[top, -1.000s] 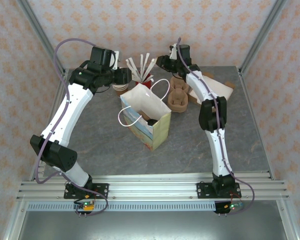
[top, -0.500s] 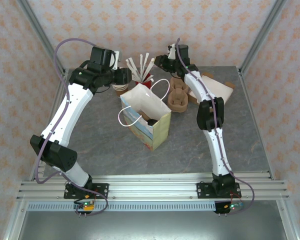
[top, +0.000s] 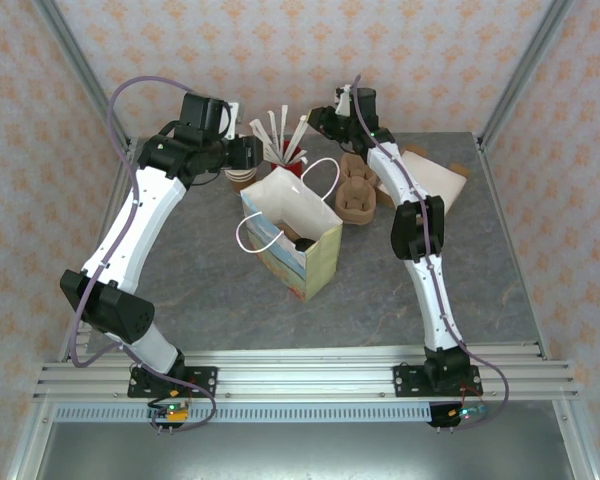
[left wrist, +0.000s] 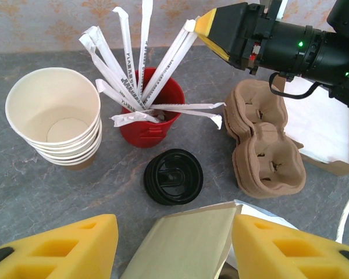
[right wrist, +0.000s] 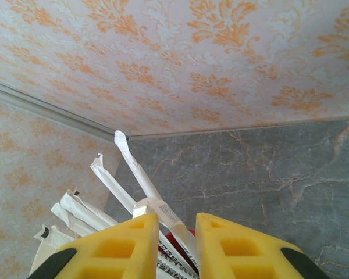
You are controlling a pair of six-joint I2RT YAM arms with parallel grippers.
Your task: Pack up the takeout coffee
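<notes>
Left arm (top: 138, 215) and right arm (top: 436, 290), white shells, black joints, lilac cables (top: 116, 100) looping at 10 and 12 o'clock, black fingers (left wrist: 64, 250) tipped yellow, green light (left wrist: 299, 44) on black wrist, black base plates (top: 175, 380).

Dark print along the paper straw wrappers (left wrist: 127, 55), too small to read, nothing else legible

Lids (left wrist: 173, 176) between cup stack (left wrist: 53, 119), carriers (left wrist: 266, 145); behind bag (left wrist: 189, 241).

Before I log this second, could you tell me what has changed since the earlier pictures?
The right pincer and its elbow eased slightly left, toward the wrapped straws in the red cup; whether it grips one I cannot tell. The left pincer, paper bag and cup stack stayed put.
</notes>
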